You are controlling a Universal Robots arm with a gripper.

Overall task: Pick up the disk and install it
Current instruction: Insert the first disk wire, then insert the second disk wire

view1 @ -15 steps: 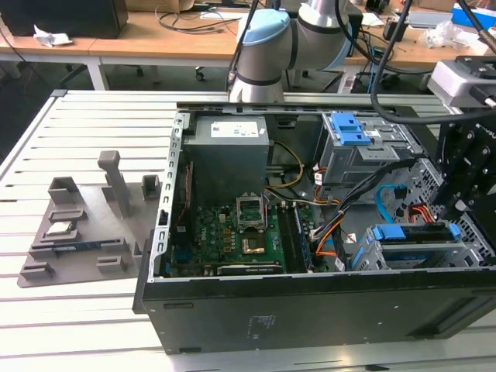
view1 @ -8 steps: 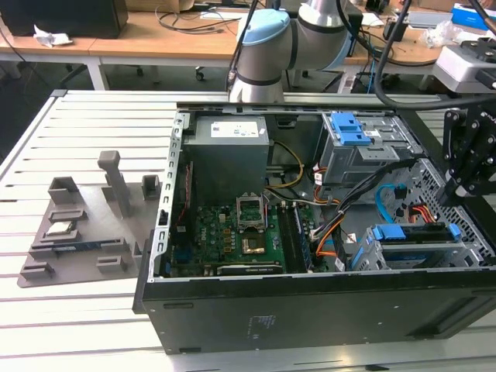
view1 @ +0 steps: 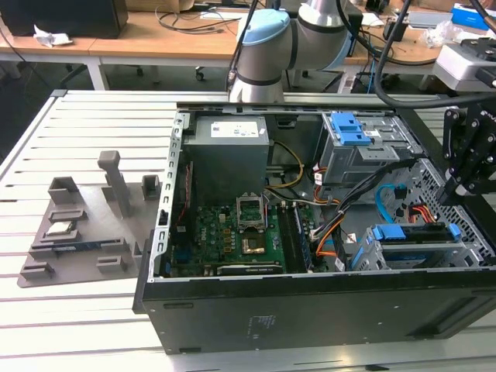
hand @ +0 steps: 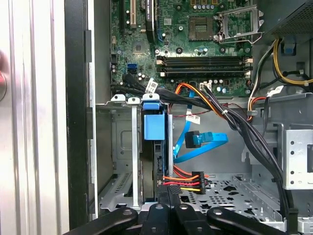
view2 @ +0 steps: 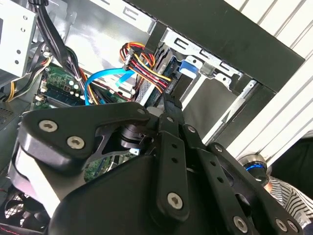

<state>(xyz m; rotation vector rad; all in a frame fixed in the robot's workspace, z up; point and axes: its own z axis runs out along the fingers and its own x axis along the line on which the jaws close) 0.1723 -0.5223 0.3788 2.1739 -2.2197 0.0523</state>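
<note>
From my station, the disk [view1: 411, 235] sits edge-up in the lower drive bay [view1: 422, 256] at the lower right of the exterior view, its blue carrier frame showing along the top. In the first wrist view the same blue frame [hand: 154, 128] stands in the middle of the frame, slotted between the bay's grey walls.

My worry is the cabling: the red, yellow and orange power leads [hand: 182, 180] and the blue data cable [hand: 203, 140] run just beside the disk, and I judge that any sideways drift of the arm could snag them or tug a connector. The thick black loom [hand: 244, 132] crossing the case is also near the wrist's path.

The end effector [hand: 168, 193] hangs right above the disk's rear edge at the bottom centre of that view; its fingertips look drawn close together, but whether they pinch the carrier or simply rest there, I cannot tell.
</note>
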